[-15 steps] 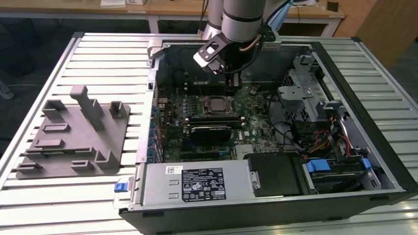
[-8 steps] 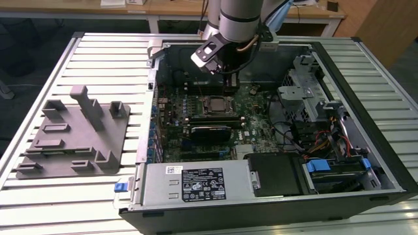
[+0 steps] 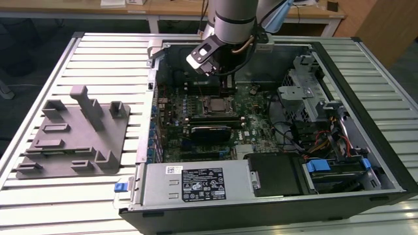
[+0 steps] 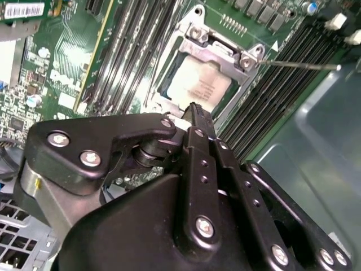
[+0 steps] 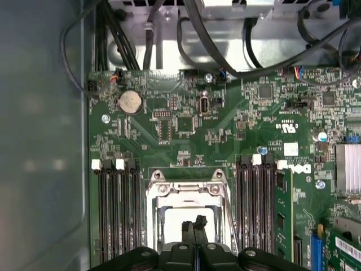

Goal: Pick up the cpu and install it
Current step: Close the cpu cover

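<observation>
- Your tool (image 5: 194, 224) has its two fingers pressed together, tip against tip, and you can see nothing pinched between them in either wrist view.
- The cpu (image 4: 197, 84) is not in the tool. It lies flat in the socket on the green motherboard (image 5: 186, 124), with its pale metal top showing through the window of the metal socket frame (image 4: 223, 53).
- The relation that matters is that the cpu sits straight beyond the fingertips, along the line in which the tool points. In the second wrist view the tip overlaps the chip's nearer edge rather than its middle.
- You cannot tell from these views whether the tip touches the chip or hangs just clear of it.
- The chip is square, so it has no long axis to line up with. Its edges run parallel to the frame, and the seam between your fingers runs roughly square to the frame's screwed bar.
- Banks of memory slots (image 5: 115, 214) flank the tool on both sides, close beside the frame.
- A thin metal rod (image 4: 299, 65) sticks out from one corner of the frame, away from the tool.
- In the exterior view the arm reaches down into the open computer case (image 3: 365, 88). The grey tray (image 3: 72, 142) rests on the desk (image 3: 98, 54) outside the case, well apart from the tool.
- By my judgement, the chip is already placed in its socket.
</observation>
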